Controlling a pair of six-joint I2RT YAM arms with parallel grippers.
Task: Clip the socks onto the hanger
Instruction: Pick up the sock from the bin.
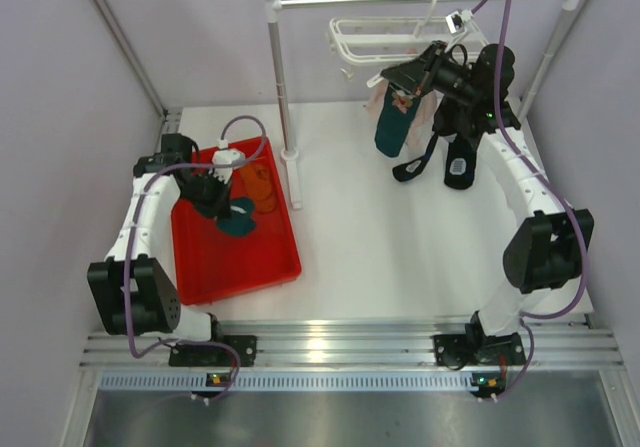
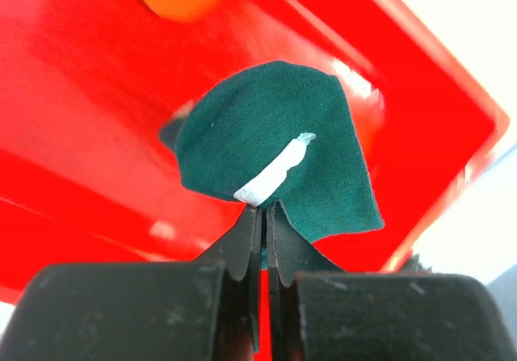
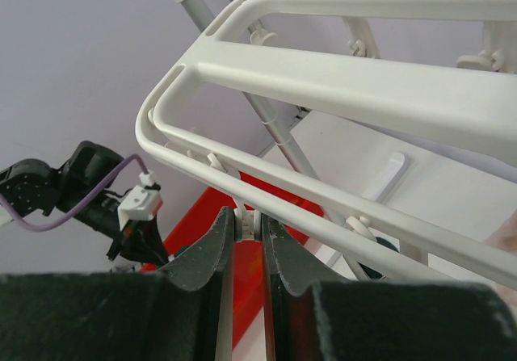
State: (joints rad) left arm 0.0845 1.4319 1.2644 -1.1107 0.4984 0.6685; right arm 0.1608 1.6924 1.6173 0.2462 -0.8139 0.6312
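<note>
**Top view.** Left gripper: low over a red tray of glossy rigid plastic, rectangular, and closed on a teal sock. An orange sock lies just beside it in the tray. Right gripper: raised to the hanger, a white plastic frame hooked on the metal rail stand. A second teal sock and black socks dangle beneath the frame.

**Left wrist view.** Fingers pressed together on the sock's edge. The fabric is a soft knit with a rounded outline and a whitish strip. The held edge is lifted off the tray floor.

**Right wrist view.** Fingers nearly together, pinching a small white clip under the hanger's lower bar. The bars are smooth and moulded, with rounded corners.
</note>
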